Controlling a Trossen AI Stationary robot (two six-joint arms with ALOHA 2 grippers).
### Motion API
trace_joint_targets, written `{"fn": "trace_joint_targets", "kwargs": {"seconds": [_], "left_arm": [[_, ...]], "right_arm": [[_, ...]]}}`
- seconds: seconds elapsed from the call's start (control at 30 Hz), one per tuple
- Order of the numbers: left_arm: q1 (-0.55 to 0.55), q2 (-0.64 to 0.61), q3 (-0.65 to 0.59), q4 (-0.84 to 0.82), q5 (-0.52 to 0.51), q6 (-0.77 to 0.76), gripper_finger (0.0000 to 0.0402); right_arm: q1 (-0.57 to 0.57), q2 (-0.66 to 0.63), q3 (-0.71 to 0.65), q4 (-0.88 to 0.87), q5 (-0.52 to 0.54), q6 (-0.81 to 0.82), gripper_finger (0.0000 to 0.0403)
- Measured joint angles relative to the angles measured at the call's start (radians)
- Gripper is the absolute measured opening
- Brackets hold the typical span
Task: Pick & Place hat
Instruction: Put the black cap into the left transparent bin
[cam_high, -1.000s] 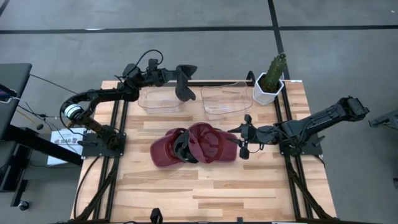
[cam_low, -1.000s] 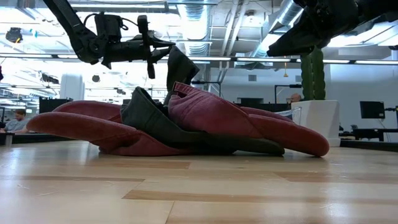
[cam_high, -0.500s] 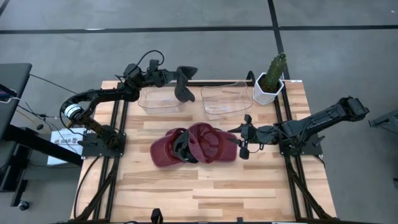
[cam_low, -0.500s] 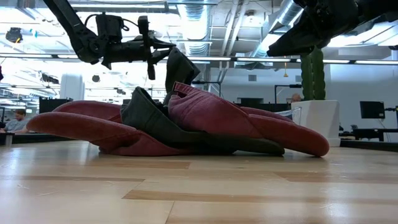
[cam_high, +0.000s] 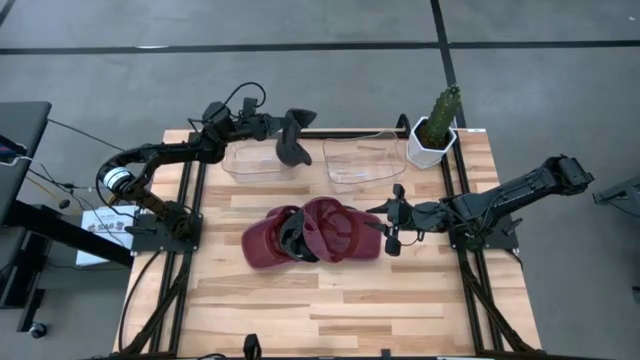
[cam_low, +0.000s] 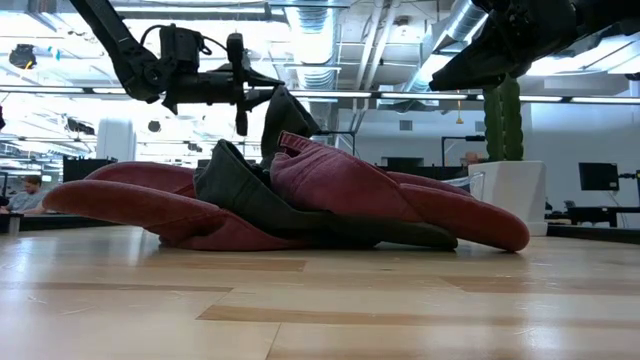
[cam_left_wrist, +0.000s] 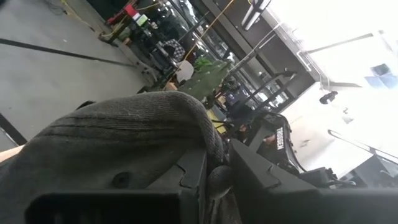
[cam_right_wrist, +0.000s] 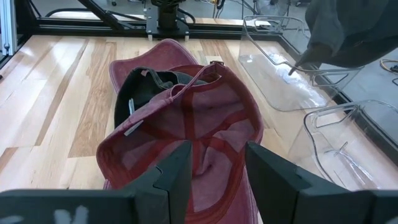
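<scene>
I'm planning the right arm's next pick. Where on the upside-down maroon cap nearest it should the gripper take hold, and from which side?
Judging by its pose, grip the raised rim of the maroon cap: it lies crown-down with its open side up, so that edge stands free. Come in from the right gripper's own side, one finger inside the bowl and one outside. The dark cap tucked behind stays clear.

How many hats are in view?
4, possibly more hidden: a dark hat held by the left gripper above the left clear bin; two maroon hats and another dark one piled mid-table.
</scene>
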Motion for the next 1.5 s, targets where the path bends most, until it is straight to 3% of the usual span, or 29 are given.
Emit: {"fn": "trace_joint_targets", "kwargs": {"seconds": [1.5], "left_arm": [[-0.017,0.000,-0.021,-0.014,-0.013,0.060,0.0070]], "right_arm": [[0.000,0.000,0.000,-0.001,0.000,0.000,0.0140]]}}
